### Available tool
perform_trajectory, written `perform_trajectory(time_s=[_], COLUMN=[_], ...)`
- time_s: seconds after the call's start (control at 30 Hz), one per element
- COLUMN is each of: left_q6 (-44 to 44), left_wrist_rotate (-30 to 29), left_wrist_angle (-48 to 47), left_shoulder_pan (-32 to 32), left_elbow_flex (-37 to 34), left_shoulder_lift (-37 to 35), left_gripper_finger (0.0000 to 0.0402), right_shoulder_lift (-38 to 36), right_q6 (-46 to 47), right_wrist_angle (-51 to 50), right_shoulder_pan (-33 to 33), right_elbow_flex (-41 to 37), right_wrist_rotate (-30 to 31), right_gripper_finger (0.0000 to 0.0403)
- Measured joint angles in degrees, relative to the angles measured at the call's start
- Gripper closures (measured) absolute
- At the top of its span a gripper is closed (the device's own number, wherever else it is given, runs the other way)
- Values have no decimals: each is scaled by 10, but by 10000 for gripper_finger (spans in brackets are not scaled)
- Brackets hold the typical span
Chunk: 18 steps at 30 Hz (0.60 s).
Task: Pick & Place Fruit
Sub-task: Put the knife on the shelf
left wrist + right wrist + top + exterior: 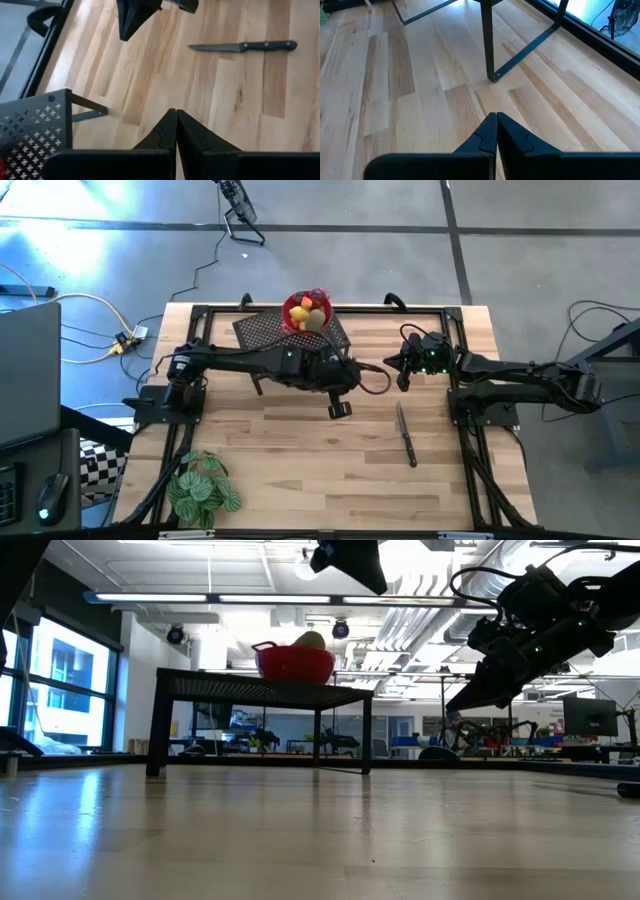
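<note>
- The fruit (308, 315) sits heaped in a red bowl (292, 308) at the far middle of the wooden table (300, 460); yellow and orange pieces show from above, with a reddish one among them.
- The bowl stands on a small black perforated stand (262, 330), raised off the table on thin legs. In the low view the bowl (295, 663) rests on top of the stand (260, 690), with one pale rounded piece of fruit (310, 640) rising above its rim.
- The left gripper (338, 409) is near the middle of the table, just in front of the stand and to its right. Its fingers (192, 135) are clenched together, tips touching, with nothing between them.
- The left arm reaches in from the left side and passes in front of the stand.
- The right gripper (403, 375) hangs right of the bowl and well apart from it, pointing toward the middle of the table. Its fingers (512, 132) are also pressed shut on nothing.
- A knife (406, 436) with a dark handle lies flat on the table, nearer than the right gripper and to the right of the left one. In the left wrist view its blade and handle (267, 46) lie on the bare wood.
- A green leafy plant (203, 488) sits at the near left corner of the table.
- Neither gripper touches the fruit or the bowl.
</note>
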Motion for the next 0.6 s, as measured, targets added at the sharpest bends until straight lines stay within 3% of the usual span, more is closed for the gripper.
perform_trajectory(time_s=[0.2, 0.33, 0.47, 0.6], left_q6=[43, 74, 82, 89], left_wrist_rotate=[-1, 5, 39, 65], left_wrist_angle=[-2, 39, 114, 230], left_shoulder_pan=[0, 1, 1, 0], left_elbow_flex=[-6, -48, -101, -168], left_shoulder_lift=[0, -1, -1, -1], left_gripper_finger=[401, 401, 401, 401], right_shoulder_lift=[0, 0, 0, 0], right_q6=[3, 3, 5, 7], right_wrist_angle=[0, 0, 0, 0], right_shoulder_pan=[0, 0, 0, 0], right_elbow_flex=[0, 0, 0, 0], right_wrist_rotate=[2, 41, 72, 64], right_gripper_finger=[400, 400, 401, 401])
